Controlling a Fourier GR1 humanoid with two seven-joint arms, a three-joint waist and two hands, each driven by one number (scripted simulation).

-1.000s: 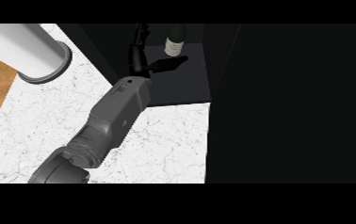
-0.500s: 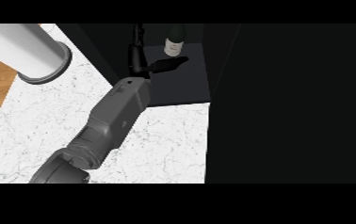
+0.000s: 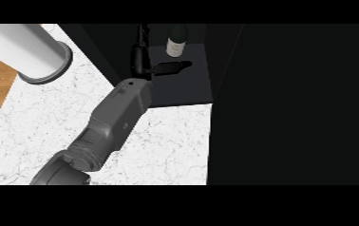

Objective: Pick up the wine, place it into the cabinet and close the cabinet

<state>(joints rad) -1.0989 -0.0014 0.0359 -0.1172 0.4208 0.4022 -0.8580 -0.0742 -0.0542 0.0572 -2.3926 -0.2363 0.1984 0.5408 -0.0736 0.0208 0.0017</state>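
Wine bottle (image 3: 176,42) upright inside cabinet (image 3: 189,85) – pale label, text unreadable; left hand (image 3: 151,64) beside it, fingers released

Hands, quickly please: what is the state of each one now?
Left hand: open, holding nothing; the wine bottle stands apart from it in the cabinet.
Right hand: not in view.

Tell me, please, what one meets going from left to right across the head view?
White cylinder → left hand → wine bottle standing in the cabinet → dark cabinet door.
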